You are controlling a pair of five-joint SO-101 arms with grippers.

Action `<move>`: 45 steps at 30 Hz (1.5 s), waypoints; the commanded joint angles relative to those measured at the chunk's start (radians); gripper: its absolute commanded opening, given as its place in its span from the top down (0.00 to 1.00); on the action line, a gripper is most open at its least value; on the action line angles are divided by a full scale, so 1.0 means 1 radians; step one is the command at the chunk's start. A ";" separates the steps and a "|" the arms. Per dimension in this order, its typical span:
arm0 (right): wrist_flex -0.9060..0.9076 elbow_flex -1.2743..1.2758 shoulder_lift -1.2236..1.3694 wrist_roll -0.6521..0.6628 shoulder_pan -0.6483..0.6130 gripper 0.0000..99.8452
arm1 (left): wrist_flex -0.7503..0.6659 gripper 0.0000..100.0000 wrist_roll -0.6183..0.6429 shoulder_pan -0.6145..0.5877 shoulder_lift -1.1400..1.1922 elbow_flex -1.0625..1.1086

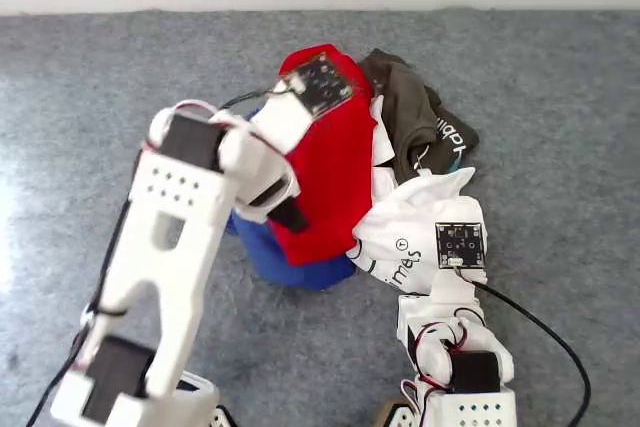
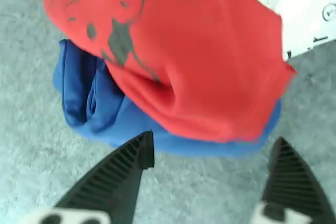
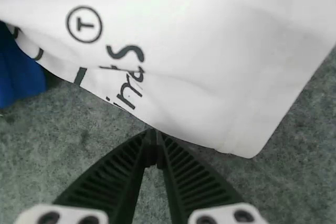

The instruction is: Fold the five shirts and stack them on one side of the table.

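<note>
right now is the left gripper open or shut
Open. In the left wrist view the left gripper has its fingers spread wide, nothing held, near the edge of the blue shirt.

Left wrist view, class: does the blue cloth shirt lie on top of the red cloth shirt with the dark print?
No, the red cloth shirt lies over the blue cloth shirt, whose folds stick out from beneath it.

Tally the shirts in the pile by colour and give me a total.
Red shirt: 1
Blue shirt: 1
Dark olive shirt: 1
White shirt: 1, perhaps more; the white folds cannot be told apart
Total: 4 shirts that can be told apart
</note>
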 commanded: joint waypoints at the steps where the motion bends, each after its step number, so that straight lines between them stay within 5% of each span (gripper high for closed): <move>1: 0.007 0.014 -0.004 0.008 -0.001 0.99 | -0.008 0.65 0.014 0.009 0.106 -0.096; 12: 0.007 0.014 -0.004 0.008 -0.001 0.99 | -0.235 0.66 0.015 -0.051 0.608 -0.117; 18: 0.007 0.014 -0.004 0.008 -0.001 0.99 | -0.153 1.00 -0.049 -0.057 0.649 -0.119; 22: 0.007 0.014 -0.004 0.008 -0.001 0.99 | -0.103 0.99 -0.051 -0.123 0.571 -0.117; 33: 0.007 0.014 -0.004 0.008 -0.001 0.99 | -0.114 0.99 -0.064 -0.592 0.299 -0.117; 45: 0.007 0.014 -0.004 0.008 -0.001 0.99 | -0.299 0.99 -0.106 -1.115 0.089 -0.117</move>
